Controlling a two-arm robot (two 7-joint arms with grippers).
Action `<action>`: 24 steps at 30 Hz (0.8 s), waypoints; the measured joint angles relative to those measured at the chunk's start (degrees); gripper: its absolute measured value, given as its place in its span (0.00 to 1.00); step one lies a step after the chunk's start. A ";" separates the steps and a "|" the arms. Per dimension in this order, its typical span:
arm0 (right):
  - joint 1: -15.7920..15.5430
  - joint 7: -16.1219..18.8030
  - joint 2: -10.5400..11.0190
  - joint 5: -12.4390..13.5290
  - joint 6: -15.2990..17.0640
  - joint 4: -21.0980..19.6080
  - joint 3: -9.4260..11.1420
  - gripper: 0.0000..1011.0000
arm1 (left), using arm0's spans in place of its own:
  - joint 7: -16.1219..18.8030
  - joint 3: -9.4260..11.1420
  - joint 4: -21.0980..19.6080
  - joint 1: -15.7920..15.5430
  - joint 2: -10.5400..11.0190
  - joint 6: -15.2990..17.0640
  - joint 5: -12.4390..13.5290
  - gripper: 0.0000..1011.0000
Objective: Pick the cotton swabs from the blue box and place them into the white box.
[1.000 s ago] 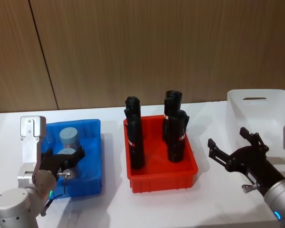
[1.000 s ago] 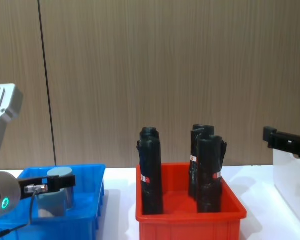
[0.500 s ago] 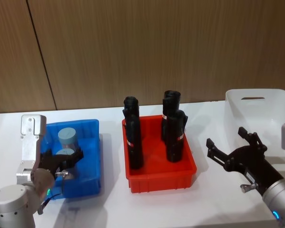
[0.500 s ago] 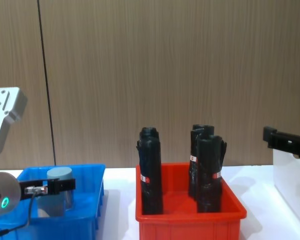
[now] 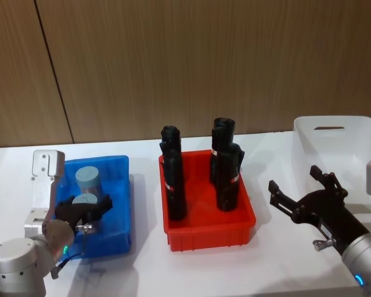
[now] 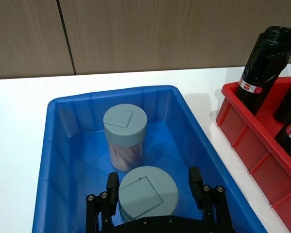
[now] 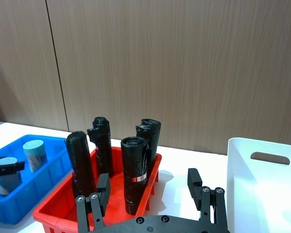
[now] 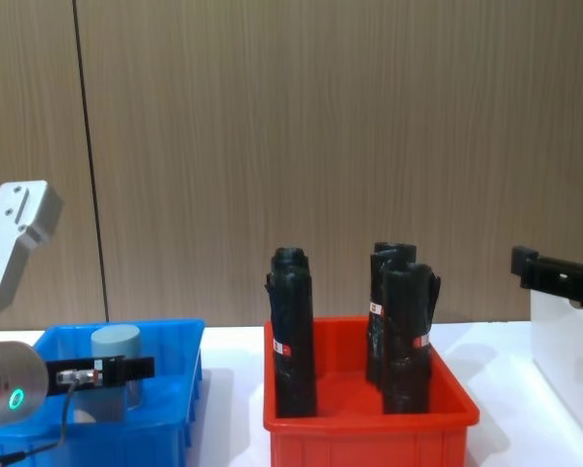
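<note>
Close the spread left gripper [image 6: 153, 177] evenly on the near cotton swab jar [image 6: 147, 196], 6 o'clock of the far jar [image 6: 126, 128], lifting straight up; leave the spread right gripper [image 5: 295, 179] parked.

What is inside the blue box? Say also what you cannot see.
Two cotton swab jars stand upright in the blue box; the left gripper has its open fingers either side of the nearer jar. The floor under the jars is covered. The right gripper hangs open beside the white box.
</note>
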 joint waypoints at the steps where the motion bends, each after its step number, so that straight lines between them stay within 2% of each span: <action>1: 0.00 0.00 0.00 0.00 0.00 0.00 0.00 0.99 | -0.10 0.00 0.11 -0.06 -0.03 0.05 0.03 0.89; 5: 0.00 0.00 0.00 0.00 0.00 0.00 0.00 0.99 | -0.34 0.00 0.59 -0.38 -0.23 0.33 0.32 0.82; 8: 0.00 0.00 0.00 0.00 0.00 0.00 0.00 0.99 | -0.32 0.00 0.60 -0.46 -0.29 0.57 0.72 0.69; 10: 0.00 0.00 0.00 0.00 0.00 0.00 0.00 0.99 | -0.22 0.01 0.51 -0.46 -0.29 0.71 0.99 0.67; 15: 0.00 0.00 0.00 0.00 0.00 0.00 0.00 0.99 | 0.46 0.06 -0.57 -0.32 -0.20 1.34 2.17 0.67; 24: 0.00 0.00 0.00 0.00 0.00 0.00 0.00 0.99 | 1.01 0.19 -5.49 0.59 0.55 2.33 5.65 0.67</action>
